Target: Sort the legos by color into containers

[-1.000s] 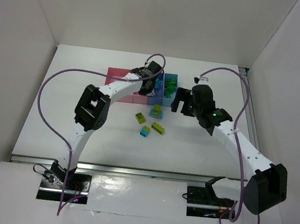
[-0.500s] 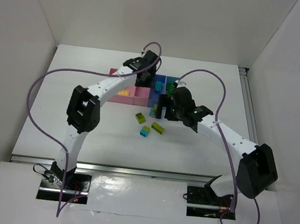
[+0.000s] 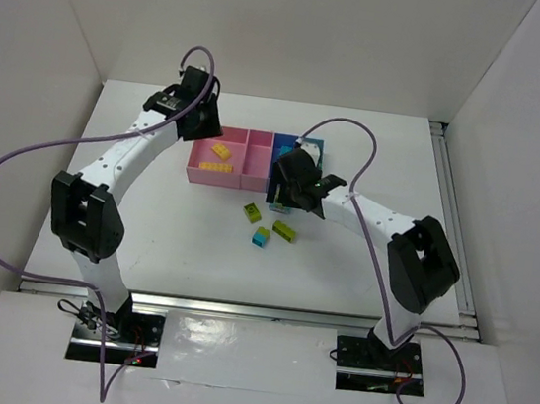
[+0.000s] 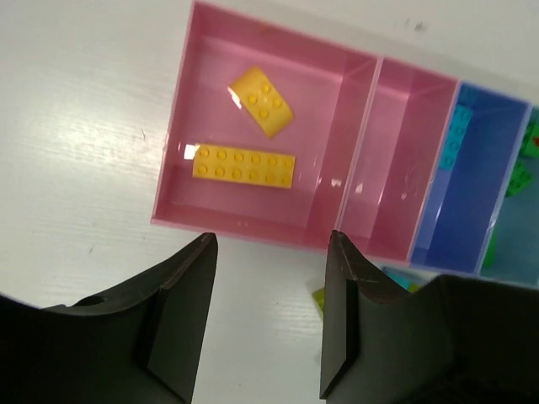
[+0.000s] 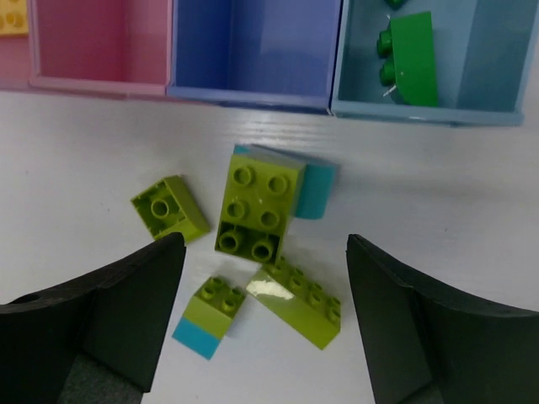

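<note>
- At the upper left of the overhead view, my left claw point(image 3: 201, 125) hangs just off the left end of the containers point(image 3: 225, 179), fingers spread and pinching nothing.
- Upper left in my left wrist view, the wide pink bin point(image 4: 173, 181) holds two yellow bricks point(image 4: 244, 165), lying apart.
- Right of it come the narrow pink bin point(image 4: 400, 189) and the blue-violet bin point(image 4: 467, 210), which has a cyan brick point(image 4: 457, 135) at its far end.
- At the upper right of my right wrist view, the light blue bin point(image 5: 484, 50) holds a dark green brick point(image 5: 413, 59).
- Lower down in that view, my right claw point(image 5: 263, 248) hangs over the white table point(image 5: 84, 143), fingers spread wide, gripping nothing.
- Framed between those fingers, loose legos lie on the table in front of the bins: a small lime brick point(image 5: 168, 210), a small lime-on-cyan piece point(image 5: 210, 307), a larger lime brick stacked on cyan point(image 5: 257, 206) and a long lime brick point(image 5: 299, 305).
</note>
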Tool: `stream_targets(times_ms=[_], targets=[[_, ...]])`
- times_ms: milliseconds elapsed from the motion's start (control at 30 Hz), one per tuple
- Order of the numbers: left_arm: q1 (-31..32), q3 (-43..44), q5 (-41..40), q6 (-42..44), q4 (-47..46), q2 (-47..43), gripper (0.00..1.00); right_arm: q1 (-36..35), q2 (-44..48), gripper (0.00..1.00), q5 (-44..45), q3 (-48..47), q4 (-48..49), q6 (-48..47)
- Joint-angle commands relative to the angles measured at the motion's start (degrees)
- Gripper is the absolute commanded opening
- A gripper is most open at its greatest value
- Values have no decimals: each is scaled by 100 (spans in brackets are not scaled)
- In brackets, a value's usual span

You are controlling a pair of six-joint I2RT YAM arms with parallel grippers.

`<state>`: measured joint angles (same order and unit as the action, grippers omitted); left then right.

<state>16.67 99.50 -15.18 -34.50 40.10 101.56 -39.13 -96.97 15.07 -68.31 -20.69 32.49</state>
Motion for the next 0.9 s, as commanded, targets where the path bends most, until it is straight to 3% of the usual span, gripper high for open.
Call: stream_targets(times_ms=[0, 167, 567, 633, 867], targets=[[38, -404, 217, 93, -125, -92, 57, -59, -348, 83, 479, -559, 145, 100], [-14, -677, 270, 40, -247, -207, 57, -112, -797, 70, 620, -1043, -163, 100], [-14, -1011, 375, 40, -406, -365, 55, -217, -1360, 63, 1007, -1632, -1077, 512], [-67, -1012, 375, 40, -406, -365, 55, -270, -1413, 57, 1059, -1685, -1253, 618], [-120, -1126, 428, 40, -459, -470, 54, -270, -1342, 54, 936, -1457, -1087, 776]])
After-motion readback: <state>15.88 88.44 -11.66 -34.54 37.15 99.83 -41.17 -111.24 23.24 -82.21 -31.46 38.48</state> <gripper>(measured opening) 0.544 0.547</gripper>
